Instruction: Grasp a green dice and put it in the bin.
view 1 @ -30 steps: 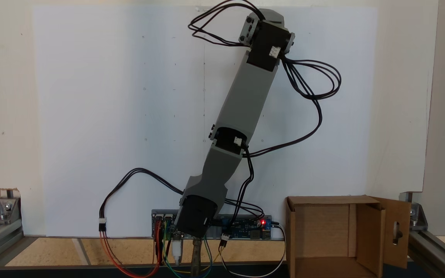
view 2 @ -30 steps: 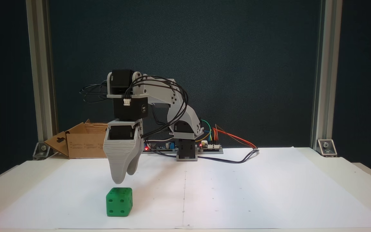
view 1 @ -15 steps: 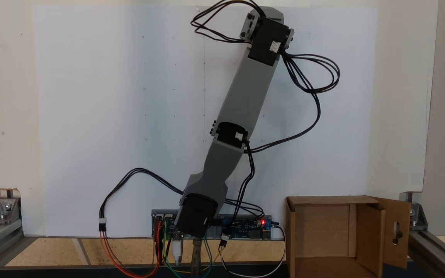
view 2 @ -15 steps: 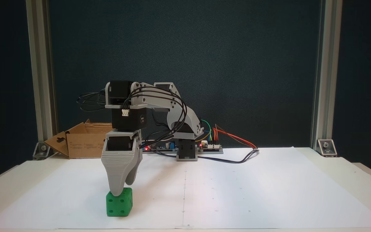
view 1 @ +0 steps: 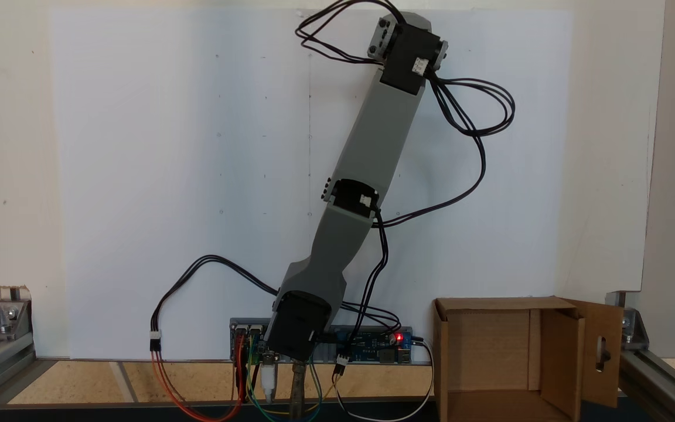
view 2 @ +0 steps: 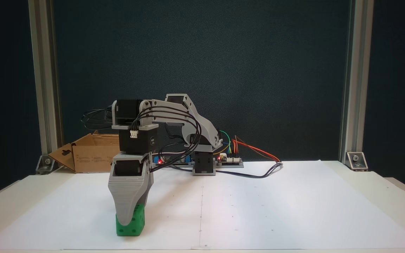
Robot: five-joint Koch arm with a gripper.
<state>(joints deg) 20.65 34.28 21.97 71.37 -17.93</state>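
In the lower left of a fixed view, the grey printed jaws [view 2: 129, 219] have descended onto the small bright green plastic dice [view 2: 132, 226] resting on the white worktop [view 2: 258, 211], apparently straddling it, closure indeterminate; brown cardboard bin [view 2: 90, 154] stands behind.

White paper sheet [view 2: 258, 207], alu frame posts [view 2: 350, 80].

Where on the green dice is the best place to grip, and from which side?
From straight above, pinching two opposite flat side faces of the green dice. It sits square on the paper with free space around it, and the gripper already hangs down over it.
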